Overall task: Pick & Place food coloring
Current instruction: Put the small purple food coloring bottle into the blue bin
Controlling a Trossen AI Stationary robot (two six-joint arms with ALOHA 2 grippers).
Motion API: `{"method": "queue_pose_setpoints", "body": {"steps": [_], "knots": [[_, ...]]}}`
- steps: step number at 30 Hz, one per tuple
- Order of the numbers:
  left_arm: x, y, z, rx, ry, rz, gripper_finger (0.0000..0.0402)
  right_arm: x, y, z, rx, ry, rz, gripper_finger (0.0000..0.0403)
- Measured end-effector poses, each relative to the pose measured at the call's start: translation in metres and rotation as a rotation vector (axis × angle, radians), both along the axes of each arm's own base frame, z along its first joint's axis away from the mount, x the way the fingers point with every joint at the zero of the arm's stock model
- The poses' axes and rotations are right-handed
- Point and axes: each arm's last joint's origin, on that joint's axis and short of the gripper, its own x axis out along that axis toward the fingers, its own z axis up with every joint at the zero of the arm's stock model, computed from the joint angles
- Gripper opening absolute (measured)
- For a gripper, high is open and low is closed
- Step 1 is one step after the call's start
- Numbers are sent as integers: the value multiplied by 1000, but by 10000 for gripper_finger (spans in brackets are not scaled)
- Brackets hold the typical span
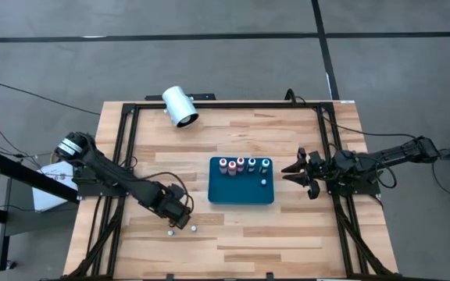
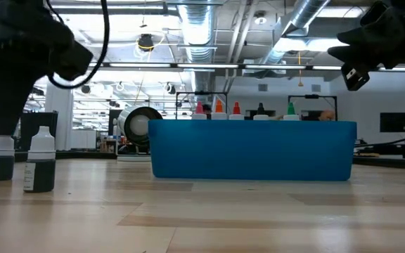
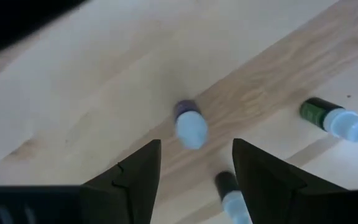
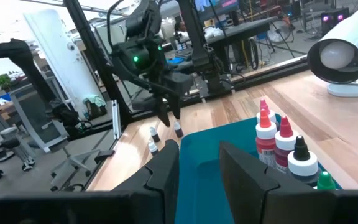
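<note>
Beneath the left gripper [image 3: 194,180], jaws spread, stands a small food coloring bottle [image 3: 190,124]: light, rigid, tippy, best pinched across its body. Beside the blue tray [image 1: 241,193], the right gripper [image 1: 294,171] waits, jaws partly parted, empty.

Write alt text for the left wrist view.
The left gripper's two dark fingers stand open over a light wooden table, above an upright white-capped dropper bottle. Two more white-capped bottles are nearby, one green.

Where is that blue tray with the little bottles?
In the high view the blue tray sits right of the table's centre, just in front of the right gripper, bottles along its far edge.
</note>
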Motion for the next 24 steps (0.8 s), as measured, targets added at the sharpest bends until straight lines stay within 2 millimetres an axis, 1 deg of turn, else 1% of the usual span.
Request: {"method": "queue_pose_setpoints", "body": {"steps": [4, 8, 17, 20, 24], "knots": [[6, -3, -8, -8, -11, -30, 190, 0, 0, 0, 0, 0, 0, 102], [8, -4, -14, 5, 10, -36, 190, 0, 0, 0, 22, 3, 0, 102], [7, -3, -14, 19, 19, -24, 190, 0, 0, -1, 23, 10, -1, 102], [7, -3, -14, 27, 15, -22, 181, 0, 0, -1, 23, 10, -1, 102], [8, -4, -14, 27, -5, -22, 154, 0, 0, -1, 23, 10, -1, 102]]}}
